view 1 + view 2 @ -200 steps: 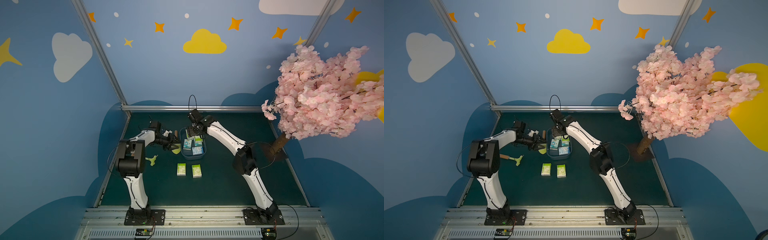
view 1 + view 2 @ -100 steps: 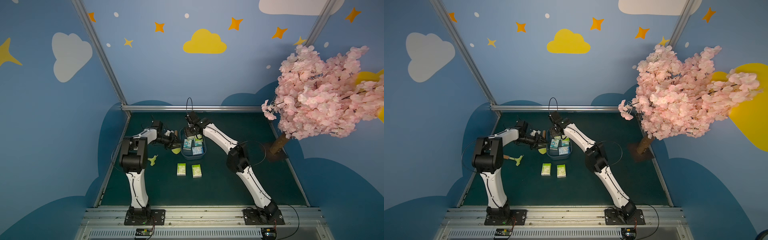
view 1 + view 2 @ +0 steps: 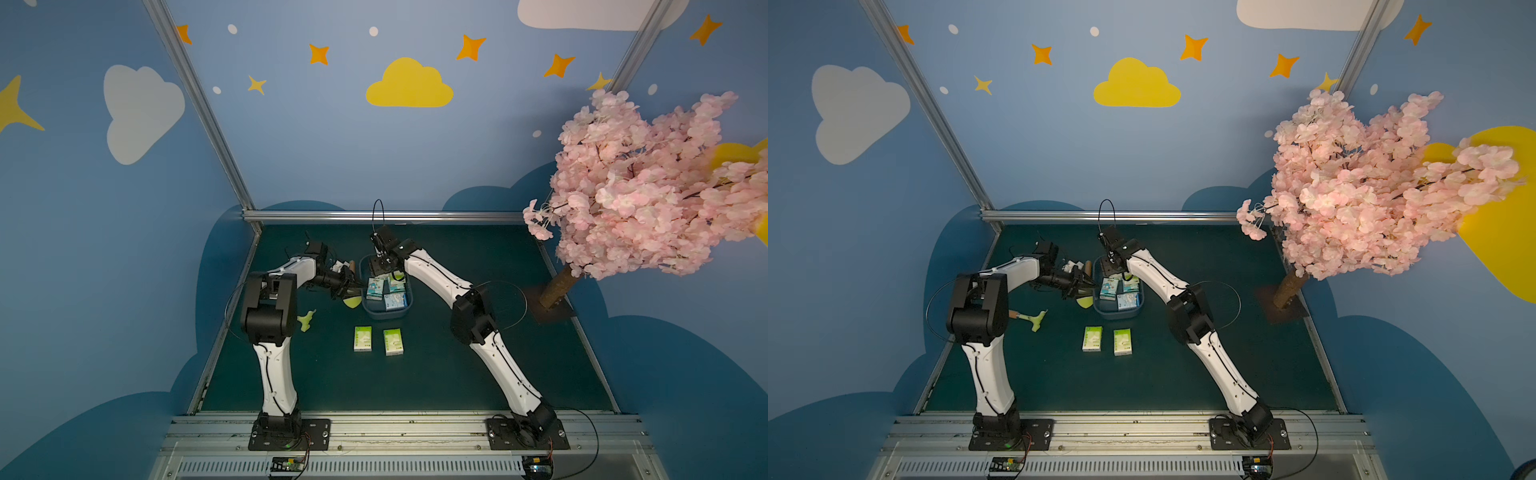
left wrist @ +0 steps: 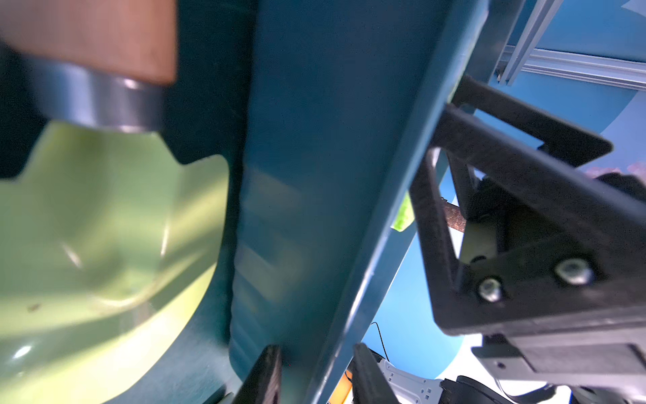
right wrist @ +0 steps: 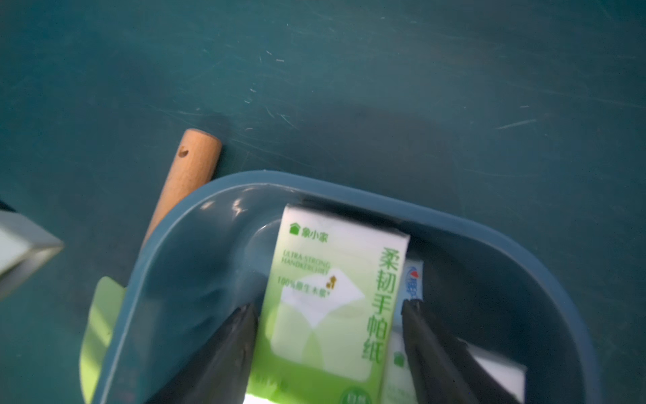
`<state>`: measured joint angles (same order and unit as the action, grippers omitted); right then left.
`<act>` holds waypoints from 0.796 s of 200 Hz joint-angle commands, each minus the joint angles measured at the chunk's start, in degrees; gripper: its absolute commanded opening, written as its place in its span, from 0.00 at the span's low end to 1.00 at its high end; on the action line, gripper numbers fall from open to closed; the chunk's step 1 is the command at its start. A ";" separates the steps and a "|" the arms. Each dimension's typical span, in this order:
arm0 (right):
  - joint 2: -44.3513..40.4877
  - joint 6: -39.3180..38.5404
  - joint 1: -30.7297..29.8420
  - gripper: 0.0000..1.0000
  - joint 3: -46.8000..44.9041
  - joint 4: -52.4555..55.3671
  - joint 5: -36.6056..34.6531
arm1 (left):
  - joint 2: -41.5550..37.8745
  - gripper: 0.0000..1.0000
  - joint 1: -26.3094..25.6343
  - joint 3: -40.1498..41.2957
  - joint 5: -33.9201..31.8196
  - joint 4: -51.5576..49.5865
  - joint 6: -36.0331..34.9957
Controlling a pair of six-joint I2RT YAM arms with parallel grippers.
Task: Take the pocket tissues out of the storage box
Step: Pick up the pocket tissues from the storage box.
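The box is set on the table, toward its far side. Blue packs are seen inside it in both top views. Two loose packs, both green, are laid side by side on the table just near of the box.

The right gripper is lowered into the box's far end. A green pack is flanked by its fingers: one is pressed to the pack's edge, the other is just beside it. Whether the pack is clamped cannot be told.

The left gripper is placed at the box's left rim, with one finger outside the wall and one inside. Whether the wall is squeezed cannot be told. A trowel is laid against the box's left side.
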<state>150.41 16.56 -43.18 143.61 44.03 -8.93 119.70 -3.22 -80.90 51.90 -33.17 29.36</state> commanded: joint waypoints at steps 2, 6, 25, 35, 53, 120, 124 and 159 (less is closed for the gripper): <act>2.14 -0.81 0.11 0.66 1.33 0.53 0.86 | 1.13 0.36 -0.53 -1.54 0.77 -0.66 -0.71; 2.21 -0.85 0.03 0.66 1.32 0.53 0.89 | 1.16 0.36 -0.55 -1.54 0.83 -0.54 -0.64; 2.64 -1.65 -0.19 0.65 1.32 0.36 1.13 | 1.32 0.35 -0.80 -1.54 0.77 -0.44 -0.57; 2.86 -2.16 -0.34 0.65 1.32 0.10 1.24 | 1.34 0.35 -0.95 -1.53 0.75 -0.44 -0.57; 3.52 -2.58 -0.62 0.65 1.56 0.01 1.29 | 1.46 0.35 -1.12 -1.46 0.73 -0.36 -0.62; 4.85 -3.63 -1.07 0.67 1.87 0.70 0.83 | 1.33 0.35 -1.27 -1.18 0.43 0.02 -0.36; 4.81 -3.64 -1.17 0.66 1.85 0.83 0.79 | 1.28 0.34 -1.26 -1.14 0.46 0.03 -0.36; 2.25 -3.20 -1.24 0.53 1.46 1.13 0.07 | 0.75 0.34 -1.25 -1.00 0.02 -0.07 -0.23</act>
<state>153.40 13.04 -43.99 145.08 42.65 -8.82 120.11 -4.14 -80.90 51.66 -33.15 29.41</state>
